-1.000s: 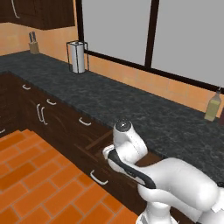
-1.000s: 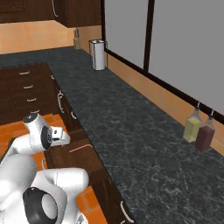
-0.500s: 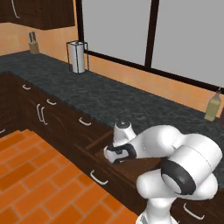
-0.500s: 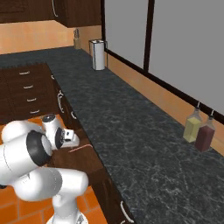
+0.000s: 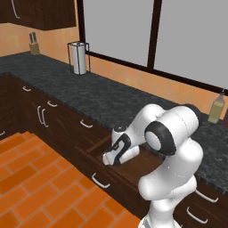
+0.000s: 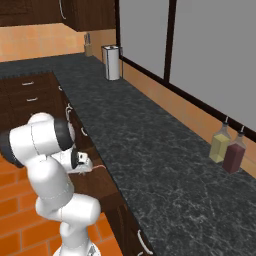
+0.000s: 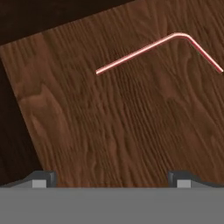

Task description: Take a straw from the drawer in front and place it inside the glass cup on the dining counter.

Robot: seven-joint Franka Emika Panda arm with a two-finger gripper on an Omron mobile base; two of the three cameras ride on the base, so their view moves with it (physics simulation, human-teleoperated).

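Over the open drawer (image 5: 127, 171) your gripper (image 7: 111, 177) points down, with its two fingers spread wide apart and nothing between them. You can see both dark tips low in the hand view, one at each side. Past them lies the straw (image 7: 159, 48), flat on the brown wood floor of the drawer. It is thin and pink-red, and it has a bend near one end. It is well apart from the fingers, toward the top right of that view.

From the base views, your white hand (image 5: 116, 151) sits inside the pulled-out drawer, just under the black speckled counter (image 6: 150, 145). On that counter stand a paper towel roll (image 5: 79, 58) and two bottles (image 6: 227, 147).
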